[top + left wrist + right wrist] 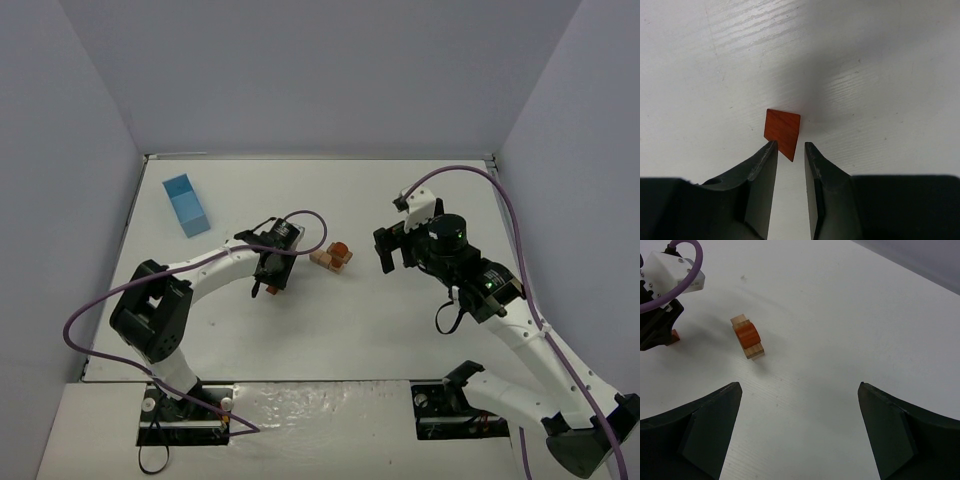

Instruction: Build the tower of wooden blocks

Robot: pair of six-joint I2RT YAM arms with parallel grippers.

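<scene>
Bare table [380,320] lies open between my right gripper [396,260] and the block stack [333,256] — my left gripper [268,287] crowds its other side.

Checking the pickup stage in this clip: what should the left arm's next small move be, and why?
Probably spread the fingers of the left gripper a little wider before going down. The reddish-brown block lies on the table just beyond the tips, turned cornerwise to them, and the gap looks narrower than the block. The small stack stands off to its right.
</scene>
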